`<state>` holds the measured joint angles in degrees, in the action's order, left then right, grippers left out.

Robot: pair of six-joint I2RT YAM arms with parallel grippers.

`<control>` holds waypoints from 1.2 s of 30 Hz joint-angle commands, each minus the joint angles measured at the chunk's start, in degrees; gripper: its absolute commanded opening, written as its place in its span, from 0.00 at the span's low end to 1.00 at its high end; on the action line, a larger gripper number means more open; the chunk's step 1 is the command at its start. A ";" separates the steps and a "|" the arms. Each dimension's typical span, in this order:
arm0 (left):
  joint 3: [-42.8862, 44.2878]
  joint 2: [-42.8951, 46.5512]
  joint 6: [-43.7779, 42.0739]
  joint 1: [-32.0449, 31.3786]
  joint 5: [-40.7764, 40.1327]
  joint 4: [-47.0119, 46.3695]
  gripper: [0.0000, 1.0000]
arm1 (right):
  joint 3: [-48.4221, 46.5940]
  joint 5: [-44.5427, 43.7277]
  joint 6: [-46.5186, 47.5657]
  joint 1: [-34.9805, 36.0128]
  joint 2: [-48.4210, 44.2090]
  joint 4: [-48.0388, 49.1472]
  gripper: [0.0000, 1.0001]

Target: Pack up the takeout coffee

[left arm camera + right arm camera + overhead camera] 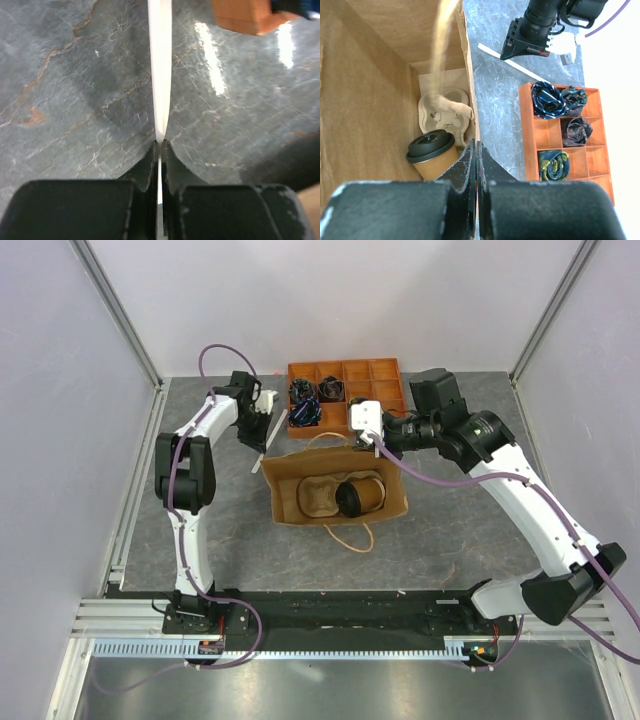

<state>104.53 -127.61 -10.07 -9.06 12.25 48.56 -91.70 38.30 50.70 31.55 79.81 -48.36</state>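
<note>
L gripper (pixel 160 145) pinched shut on thin white strip (pixel 160 60), R gripper (pixel 476 145) clamped on paper bag (pixel 370 100) rim, takeout coffee (pixel 432 150) inside by cup carrier (pixel 445 107): lift strip straight up, hold bag mouth open.

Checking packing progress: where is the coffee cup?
In the top view, the coffee cup sits inside the paper bag, right of the empty well of the cup carrier.
</note>
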 commanded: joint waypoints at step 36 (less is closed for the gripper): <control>-0.81 47.36 1.37 2.92 48.92 -11.99 0.02 | -6.30 -3.77 -22.66 -4.39 9.22 4.77 0.00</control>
<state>106.13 -85.69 -4.91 -4.05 49.32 38.89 -95.66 31.70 31.55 28.62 87.68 -43.79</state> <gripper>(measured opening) 0.033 0.009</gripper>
